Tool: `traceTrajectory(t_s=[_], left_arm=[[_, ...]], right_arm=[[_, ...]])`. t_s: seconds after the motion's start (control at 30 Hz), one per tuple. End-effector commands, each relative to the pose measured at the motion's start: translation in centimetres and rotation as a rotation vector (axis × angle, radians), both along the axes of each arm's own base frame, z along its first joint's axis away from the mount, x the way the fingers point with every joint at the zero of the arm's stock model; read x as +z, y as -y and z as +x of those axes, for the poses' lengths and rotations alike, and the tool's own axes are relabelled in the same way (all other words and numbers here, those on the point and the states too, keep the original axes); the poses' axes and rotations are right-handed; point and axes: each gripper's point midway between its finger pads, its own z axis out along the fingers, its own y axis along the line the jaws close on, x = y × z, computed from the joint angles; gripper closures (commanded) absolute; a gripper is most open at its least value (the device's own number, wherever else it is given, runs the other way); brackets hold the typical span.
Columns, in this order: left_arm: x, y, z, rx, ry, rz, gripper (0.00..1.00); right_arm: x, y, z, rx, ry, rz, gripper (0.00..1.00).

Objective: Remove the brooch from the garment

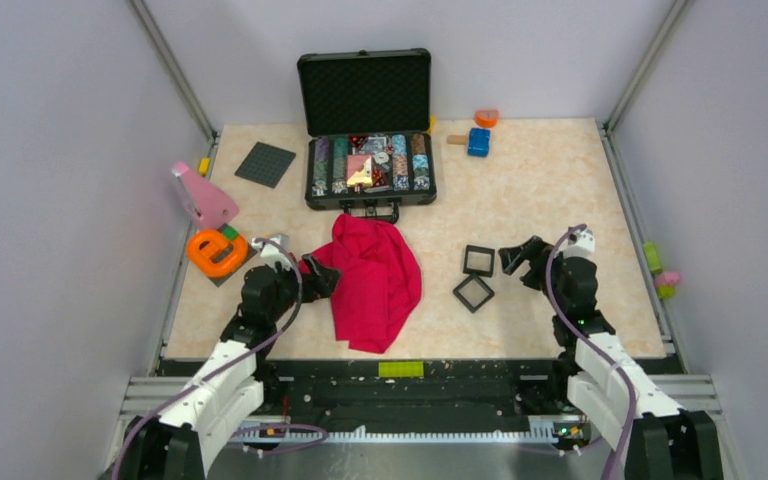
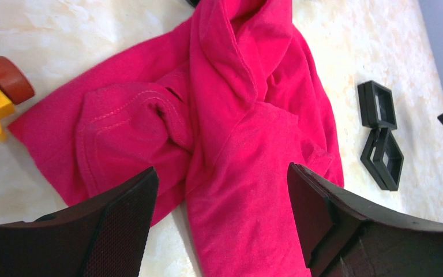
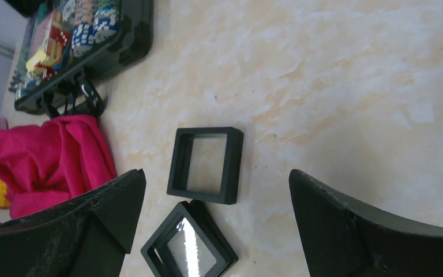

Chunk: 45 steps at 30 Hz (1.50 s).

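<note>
The garment is a crumpled magenta cloth (image 1: 375, 275) lying in front of the black case; it fills the left wrist view (image 2: 231, 133) and shows at the left of the right wrist view (image 3: 46, 156). The brooch shows in no view; it is hidden or out of sight. My left gripper (image 1: 322, 277) is open at the cloth's left edge, its jaws standing wide over a fold (image 2: 222, 184), empty. My right gripper (image 1: 515, 258) is open and empty, just right of two black square frames (image 1: 476, 275), which also show in the right wrist view (image 3: 206, 164).
An open black case (image 1: 368, 130) with chips and small items stands behind the cloth. An orange ring toy (image 1: 217, 250), a pink piece (image 1: 203, 195) and a dark plate (image 1: 264, 163) lie left. Blue and orange blocks (image 1: 479, 135) lie at the back right.
</note>
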Motion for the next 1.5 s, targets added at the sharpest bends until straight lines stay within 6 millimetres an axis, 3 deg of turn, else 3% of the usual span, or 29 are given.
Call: traceTrajectory(t_s=[0.0,0.17,0.27,0.5,0.67,0.8,0.97,1.03,1.23,1.33,1.47], left_arm=[[3.6,1.2,2.3,-0.036,0.086,-0.007,0.15],[3.0,1.5,3.3,-0.038,0.011,0.017,0.16],[2.7,1.8,3.9,-0.043,-0.023,0.02,0.18],[2.3,2.5,6.2,-0.044,-0.123,0.077,0.27],[1.8,3.2,7.0,-0.067,-0.154,0.077,0.38],[1.5,3.2,7.4,-0.061,-0.171,0.093,0.4],[0.9,3.1,7.9,-0.049,-0.193,0.105,0.43],[0.9,3.0,8.2,-0.041,-0.199,0.117,0.52],[1.0,3.4,7.8,-0.069,-0.228,0.12,0.97],[2.4,3.7,7.1,-0.081,-0.224,0.117,1.0],[5.7,4.4,6.1,-0.118,-0.206,0.107,1.0]], right_arm=[[4.6,-3.8,1.3,0.15,0.146,-0.055,0.03],[4.9,-7.3,1.0,0.255,0.163,-0.139,0.08],[4.1,-8.6,1.2,0.289,0.132,-0.188,0.12],[2.8,-11.7,1.0,0.385,0.097,-0.241,0.17],[1.9,-15.2,0.5,0.489,0.08,-0.269,0.21],[1.1,-17.8,0.0,0.57,0.067,-0.29,0.26],[0.6,-19.2,-0.3,0.604,0.066,-0.325,0.27],[0.8,-19.2,-0.4,0.605,0.074,-0.328,0.27],[1.0,-18.9,-0.4,0.589,0.082,-0.333,0.27],[1.0,-19.1,-0.5,0.606,0.085,-0.327,0.27],[2.4,-20.7,-1.7,0.711,0.138,-0.278,0.28]])
